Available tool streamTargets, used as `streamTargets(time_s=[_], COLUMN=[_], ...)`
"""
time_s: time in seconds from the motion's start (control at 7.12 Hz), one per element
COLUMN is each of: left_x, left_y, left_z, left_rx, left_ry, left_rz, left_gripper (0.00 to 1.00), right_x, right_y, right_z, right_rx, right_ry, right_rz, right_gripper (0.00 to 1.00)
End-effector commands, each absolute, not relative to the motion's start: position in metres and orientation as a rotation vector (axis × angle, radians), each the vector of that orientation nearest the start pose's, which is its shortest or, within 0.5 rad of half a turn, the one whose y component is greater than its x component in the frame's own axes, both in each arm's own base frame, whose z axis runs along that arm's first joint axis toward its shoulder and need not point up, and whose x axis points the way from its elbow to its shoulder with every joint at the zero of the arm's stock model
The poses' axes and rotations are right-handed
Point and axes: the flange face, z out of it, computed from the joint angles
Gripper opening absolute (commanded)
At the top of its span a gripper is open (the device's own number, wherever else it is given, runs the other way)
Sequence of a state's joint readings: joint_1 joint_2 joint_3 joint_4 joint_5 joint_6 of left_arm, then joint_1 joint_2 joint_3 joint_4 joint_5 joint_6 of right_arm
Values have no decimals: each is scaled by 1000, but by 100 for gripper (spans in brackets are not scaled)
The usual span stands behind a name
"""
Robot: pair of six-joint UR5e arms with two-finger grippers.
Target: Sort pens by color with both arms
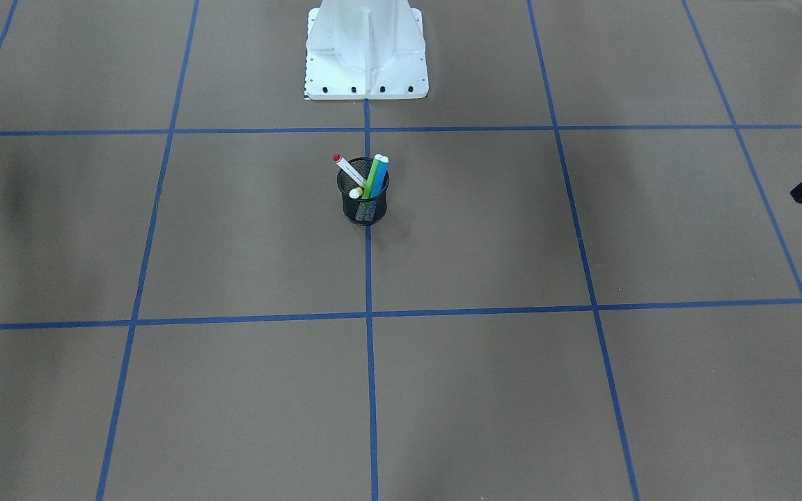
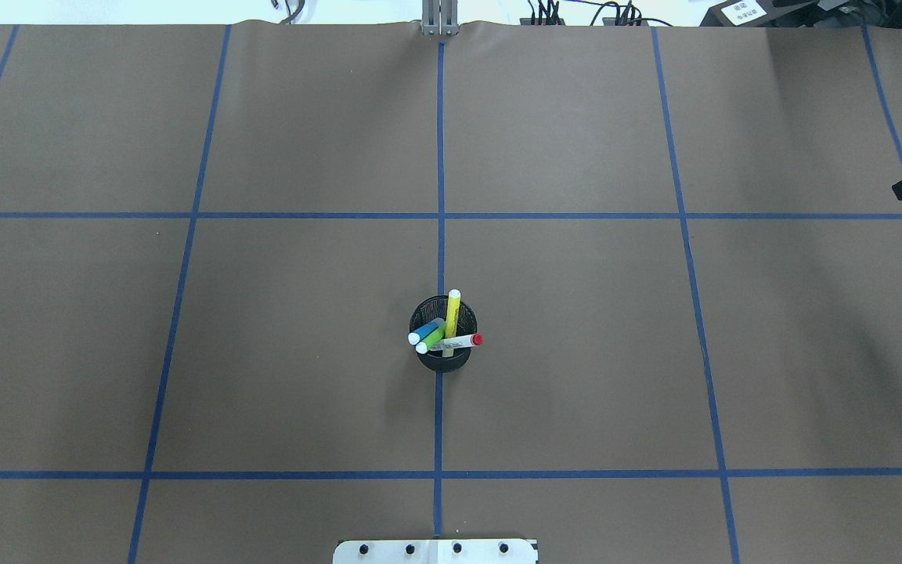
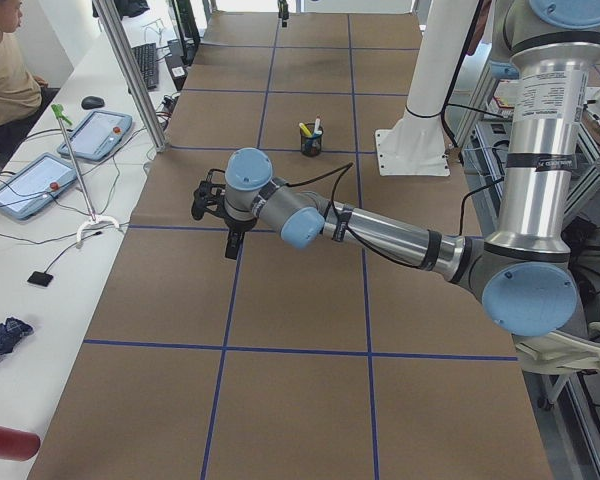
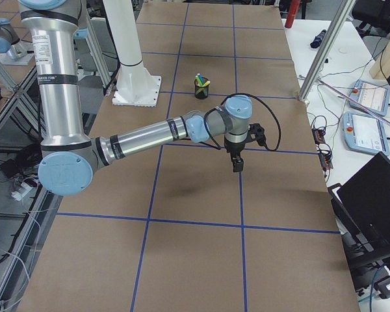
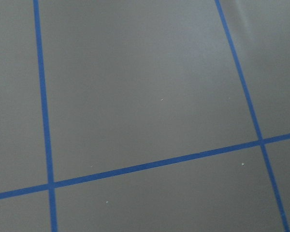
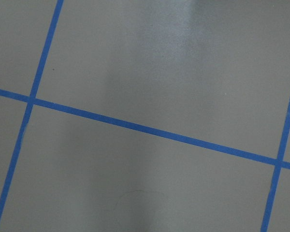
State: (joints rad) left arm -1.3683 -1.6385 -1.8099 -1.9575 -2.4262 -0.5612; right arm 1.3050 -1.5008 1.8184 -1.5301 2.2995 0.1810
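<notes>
Closest to the wrist lenses is the brown, matte tabletop (image 5: 145,87), crossed by blue tape lines (image 5: 150,164) that mark out a grid of squares. On the centre line, in front of the white bolted base plate (image 1: 366,69), stands a small black wire-mesh cup (image 1: 364,212). All four pens sit in it, leaning apart. A blue marker pen (image 1: 381,174) and a lime green marker pen (image 1: 372,179) lie side by side, slanting toward the robot's left. A white marker pen with a red cap (image 1: 346,168) slants toward its right, and a yellow marker pen (image 1: 356,193) tips away from the robot.

The grey metal left arm (image 3: 380,232) stretches high over its end of the tabletop, well apart from the cup, with the black left claw (image 3: 230,250) pointing down above the surface. The grey metal right arm (image 4: 143,136) mirrors it at the opposite end, with the black right claw (image 4: 237,167) also pointing down. In the central views each claw shows only as a sliver at the frame edge, but its fingers are wide apart.
</notes>
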Motion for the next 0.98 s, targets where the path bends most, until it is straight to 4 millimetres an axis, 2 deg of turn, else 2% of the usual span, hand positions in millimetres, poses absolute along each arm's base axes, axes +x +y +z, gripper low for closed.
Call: streamTargets(time_s=[0.0, 0.14, 0.42, 0.56, 0.7, 0.84], left_x=[114, 152, 207, 246, 292, 324], left_y=[-534, -537, -532, -523, -511, -498], left_z=[393, 363, 324, 312, 290, 267], left_rx=[233, 189, 119, 98, 67, 5], left_ry=[1075, 1112, 1158, 1152, 1157, 1183], left_rz=[-61, -68, -76, -78, -100, -123], left_gripper=[100, 100, 100, 100, 100, 100], right_x=[-73, -73, -74, -74, -74, -74], right_y=[-521, -522, -522, -522, -522, -521], right_z=[497, 497, 497, 497, 497, 498], right_rx=[179, 180, 180, 180, 180, 179], right_ry=[-780, -779, -780, -780, -780, -779], right_rz=[-215, -215, -215, -215, -215, -215], right_gripper=[100, 100, 100, 100, 100, 100])
